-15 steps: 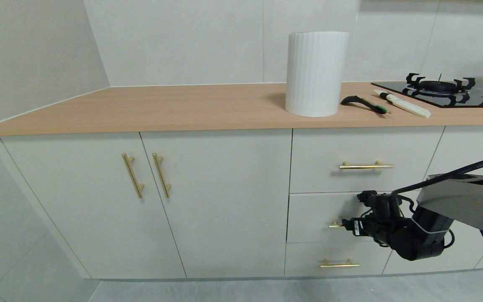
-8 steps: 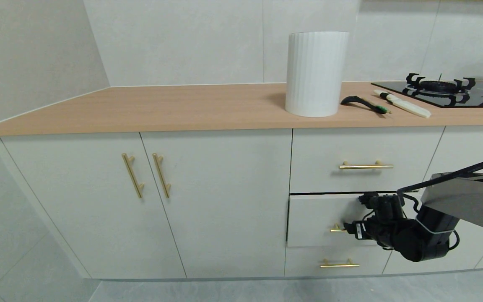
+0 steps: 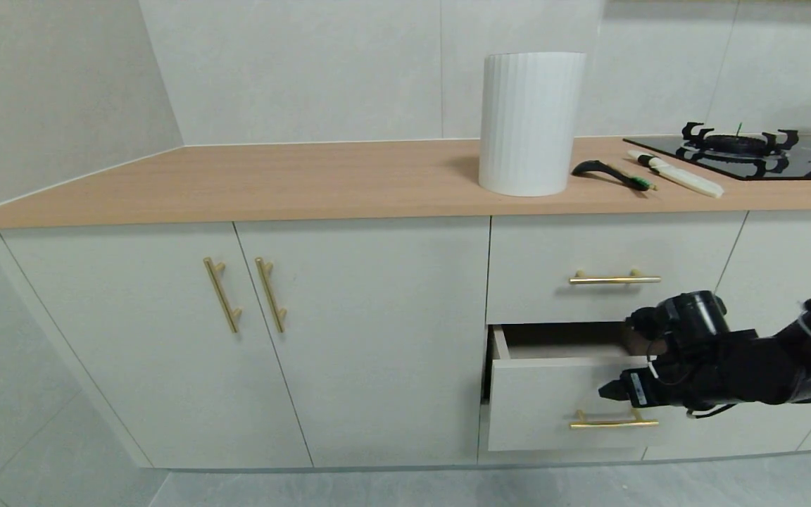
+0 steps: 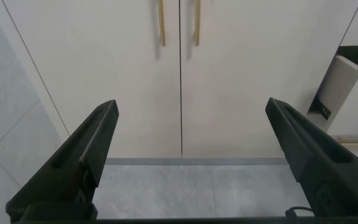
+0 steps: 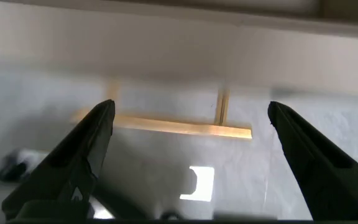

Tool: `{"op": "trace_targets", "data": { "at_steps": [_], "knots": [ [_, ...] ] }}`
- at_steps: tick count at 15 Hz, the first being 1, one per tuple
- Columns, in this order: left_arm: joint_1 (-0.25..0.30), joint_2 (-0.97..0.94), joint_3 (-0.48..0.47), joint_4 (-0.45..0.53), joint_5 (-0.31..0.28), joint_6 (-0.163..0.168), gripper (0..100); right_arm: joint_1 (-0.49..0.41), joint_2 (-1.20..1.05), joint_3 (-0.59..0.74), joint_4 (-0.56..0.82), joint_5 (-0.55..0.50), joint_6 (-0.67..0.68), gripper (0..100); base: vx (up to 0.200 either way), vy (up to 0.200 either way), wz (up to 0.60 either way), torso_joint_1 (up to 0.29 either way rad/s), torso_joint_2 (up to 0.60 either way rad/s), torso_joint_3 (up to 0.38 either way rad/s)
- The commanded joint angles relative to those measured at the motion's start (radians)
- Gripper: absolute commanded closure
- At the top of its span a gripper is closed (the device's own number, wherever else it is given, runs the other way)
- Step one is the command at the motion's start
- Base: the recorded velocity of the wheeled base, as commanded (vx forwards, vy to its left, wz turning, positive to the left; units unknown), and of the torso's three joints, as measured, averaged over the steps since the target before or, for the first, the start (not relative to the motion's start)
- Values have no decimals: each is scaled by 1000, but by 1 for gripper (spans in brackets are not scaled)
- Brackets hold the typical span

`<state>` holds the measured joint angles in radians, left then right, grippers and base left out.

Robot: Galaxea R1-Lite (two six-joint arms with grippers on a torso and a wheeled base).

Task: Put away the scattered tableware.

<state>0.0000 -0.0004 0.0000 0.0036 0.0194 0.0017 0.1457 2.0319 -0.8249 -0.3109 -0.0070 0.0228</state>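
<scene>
Soft, even light from overhead fills the head view, bright and without hard edges. The white canister (image 3: 531, 123) throws a faint shadow onto the countertop (image 3: 272, 179) at its 9 o'clock side. The countertop's lip lays a thin grey band along the top of the cabinet doors (image 3: 349, 338). The inside of the open drawer (image 3: 560, 394) is dark. The hob (image 3: 680, 149) glass gives dull reflections. Straight cabinet lines lean outward toward the top of that view.

In the right wrist view the handle (image 5: 166, 126) is smeared with blur. A pale rectangular glare sits on the floor below it, and the right gripper (image 5: 190, 104) is a dark silhouette. The left gripper (image 4: 190, 106) is dark too, against evenly lit doors.
</scene>
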Motion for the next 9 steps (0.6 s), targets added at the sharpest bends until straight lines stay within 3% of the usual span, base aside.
{"op": "trace_targets", "data": {
  "at_steps": [1,4,9],
  "knots": [
    [0,0,0,1,1,0,0,26,-289,-11,116,35,3,0,0,0,0,0,0,0],
    [0,0,0,-1,1,0,0,28,-274,-26,91,28,13,0,0,0,0,0,0,0],
    [0,0,0,1,1,0,0,26,-48,-19,-125,-51,36,0,0,0,0,0,0,0]
  ]
}}
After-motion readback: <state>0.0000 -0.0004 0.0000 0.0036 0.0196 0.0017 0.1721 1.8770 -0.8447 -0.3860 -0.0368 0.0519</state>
